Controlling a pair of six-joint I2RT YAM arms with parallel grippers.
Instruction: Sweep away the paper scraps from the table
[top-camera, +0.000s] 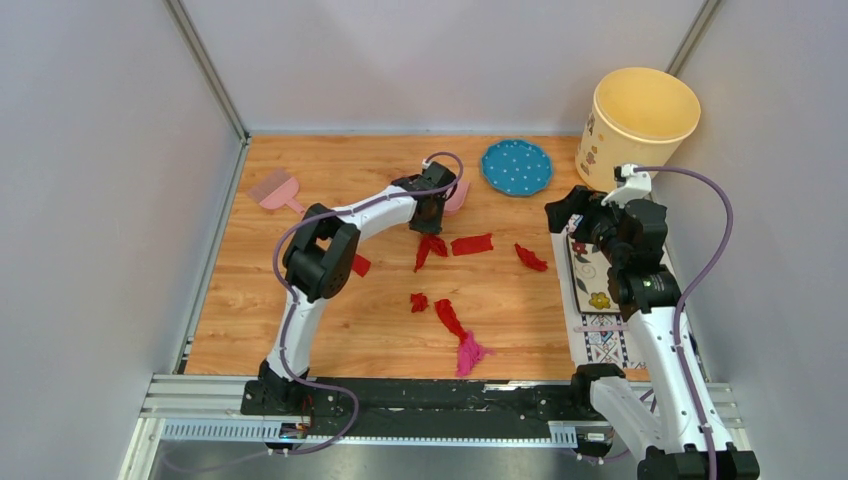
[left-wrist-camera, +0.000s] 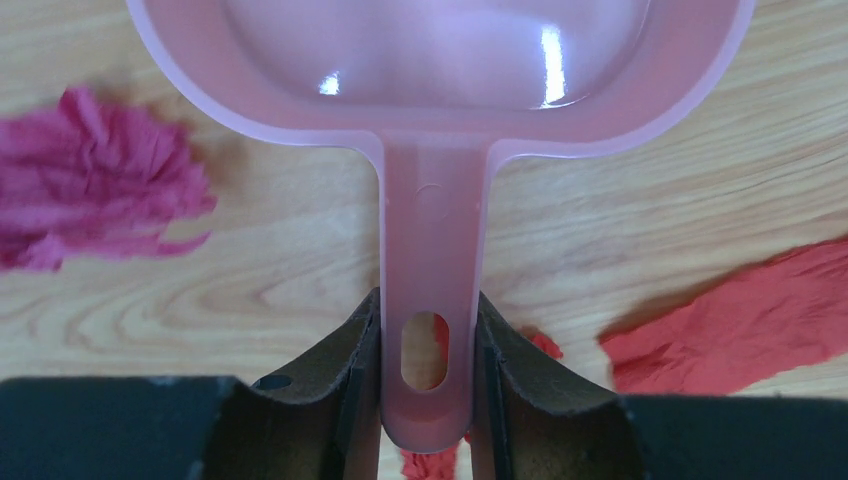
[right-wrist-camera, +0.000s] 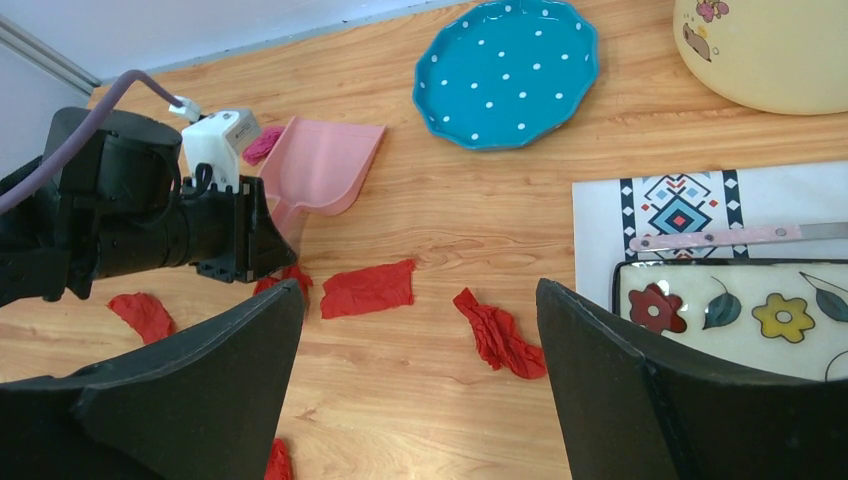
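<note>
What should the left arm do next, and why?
Probably let go of the dustpan, already down by the paper scraps: the left gripper is shut on its handle, scraps lie loose on the table near it, and the right gripper is open, empty.

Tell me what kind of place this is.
Probably a robot test cell staged as a home tabletop: plain grey walls and a metal rail box in a wood-grain table, with props like a pink dustpan, a dotted blue plate and paper scraps.

Bright, even overhead light, soft shadows; glare on the dustpan (left-wrist-camera: 440, 130), left fingers (left-wrist-camera: 325, 400) slightly soft
</note>
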